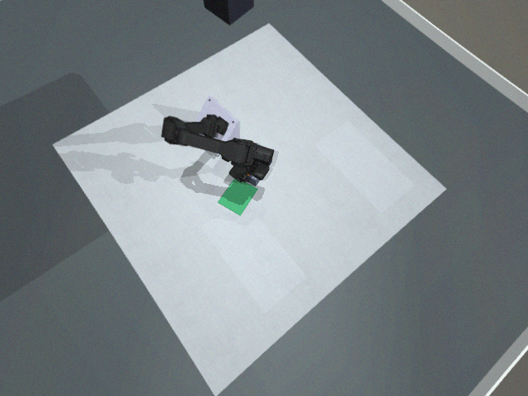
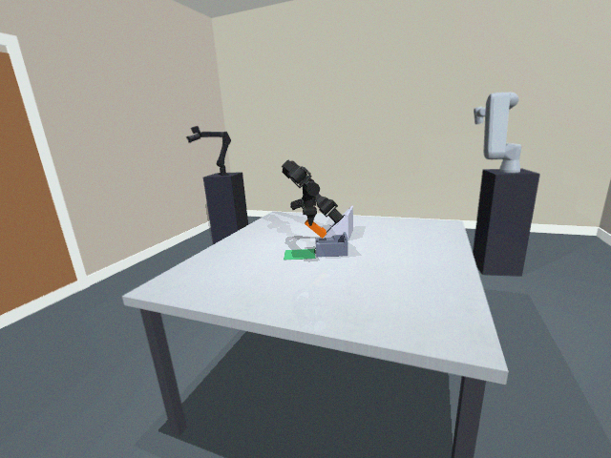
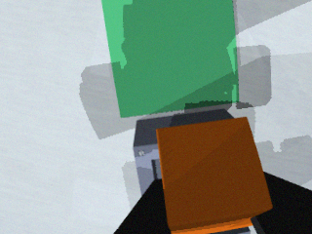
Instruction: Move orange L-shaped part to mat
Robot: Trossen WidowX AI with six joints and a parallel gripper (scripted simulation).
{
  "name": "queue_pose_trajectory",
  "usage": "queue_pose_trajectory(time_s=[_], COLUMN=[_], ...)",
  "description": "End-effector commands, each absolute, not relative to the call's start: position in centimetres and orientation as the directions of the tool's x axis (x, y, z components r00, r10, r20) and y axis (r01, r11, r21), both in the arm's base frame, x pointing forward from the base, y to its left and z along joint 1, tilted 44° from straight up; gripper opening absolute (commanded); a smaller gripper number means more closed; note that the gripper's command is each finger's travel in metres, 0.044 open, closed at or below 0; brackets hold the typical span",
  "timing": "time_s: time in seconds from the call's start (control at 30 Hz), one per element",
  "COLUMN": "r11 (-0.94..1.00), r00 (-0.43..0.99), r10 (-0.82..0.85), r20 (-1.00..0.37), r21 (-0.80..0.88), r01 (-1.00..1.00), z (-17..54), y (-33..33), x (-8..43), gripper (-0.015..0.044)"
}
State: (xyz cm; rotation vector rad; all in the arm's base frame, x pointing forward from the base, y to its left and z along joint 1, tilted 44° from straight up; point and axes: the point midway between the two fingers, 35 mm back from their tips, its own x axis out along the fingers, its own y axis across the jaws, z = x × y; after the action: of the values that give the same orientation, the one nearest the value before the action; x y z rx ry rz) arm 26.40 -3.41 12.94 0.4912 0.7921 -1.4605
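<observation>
The orange part (image 2: 316, 229) (image 3: 214, 171) is out of the pocket, in the air and tilted in the exterior view, its right end lower. My gripper (image 2: 310, 223) (image 3: 202, 183) is shut on its upper left end. The grey tray (image 2: 331, 247) (image 3: 145, 168) stands below and to the right of the part in that view, and the part and fingers hide much of it in the wrist view. The flat green mat (image 1: 238, 202) (image 2: 298, 255) (image 3: 175, 49) lies beside the tray. In the top view the arm hides nearly all of the part.
A pale lilac slanted panel (image 1: 218, 111) (image 2: 349, 224) stands behind the tray, close to the arm. The white table (image 1: 332, 238) (image 2: 394, 290) bears them all. Two other arms stand on dark pedestals (image 2: 224, 207) (image 2: 505, 221) beyond the table.
</observation>
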Motion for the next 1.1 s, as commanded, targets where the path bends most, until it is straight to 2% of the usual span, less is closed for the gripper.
queue_pose_trajectory(time_s=[0.0, 0.43, 1.07], r11=[0.082, 0.081, 0.081], r00=[-0.067, -0.066, -0.065], r10=[-0.686, -0.688, -0.688], r20=[-0.725, -0.723, -0.723], r21=[-0.167, -0.167, -0.166], r01=[0.982, 0.983, 0.983], z=[14.5, 18.7, 17.4], y=[-5.0, -9.4, -10.8], x=[26.5, 26.9, 26.9], gripper=[0.0, 0.0, 0.0])
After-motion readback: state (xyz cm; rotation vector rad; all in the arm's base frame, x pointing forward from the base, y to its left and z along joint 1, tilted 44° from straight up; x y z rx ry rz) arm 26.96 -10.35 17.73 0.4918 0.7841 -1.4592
